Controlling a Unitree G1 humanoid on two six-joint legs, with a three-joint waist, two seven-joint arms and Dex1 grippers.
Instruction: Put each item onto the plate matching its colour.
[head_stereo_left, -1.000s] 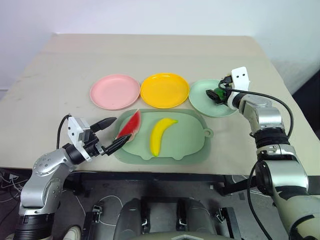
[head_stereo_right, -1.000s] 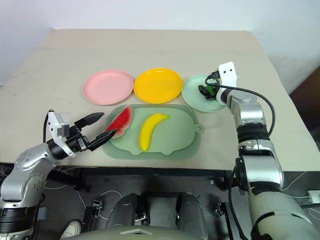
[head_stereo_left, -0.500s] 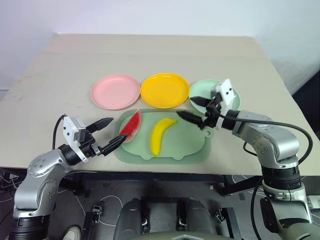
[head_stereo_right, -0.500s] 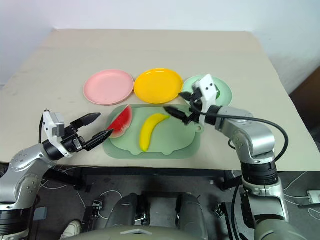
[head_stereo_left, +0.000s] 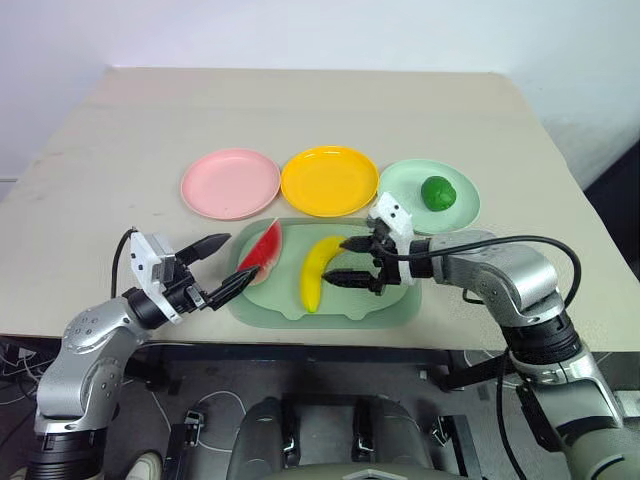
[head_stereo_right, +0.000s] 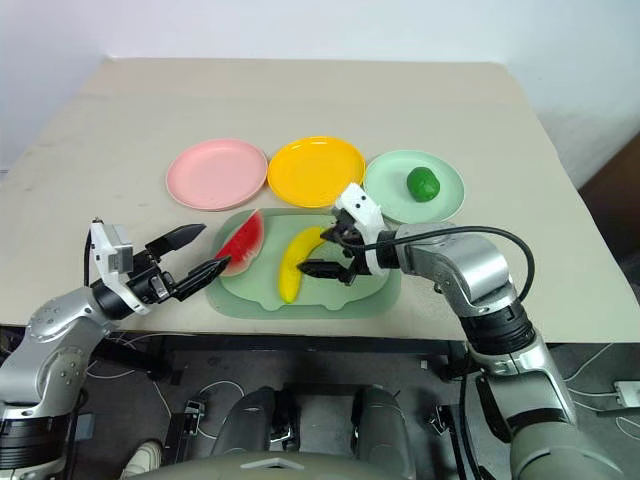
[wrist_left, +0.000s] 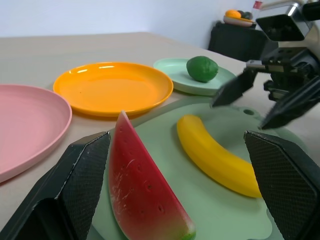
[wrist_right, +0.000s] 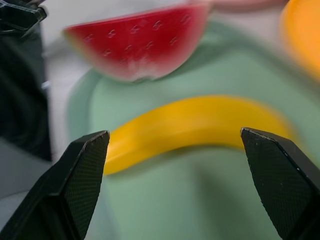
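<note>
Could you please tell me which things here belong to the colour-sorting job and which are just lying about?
Job: watermelon wedge, banana, green fruit, pink plate, yellow plate, mint plate.
Lying about: tray, table.

Silver-grey jointed arms, black cables, white wrist camera blocks, black pointed claws.

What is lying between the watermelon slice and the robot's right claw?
The banana lies on the green tray between the watermelon slice and the open right claw; the left eye view shows it.
</note>
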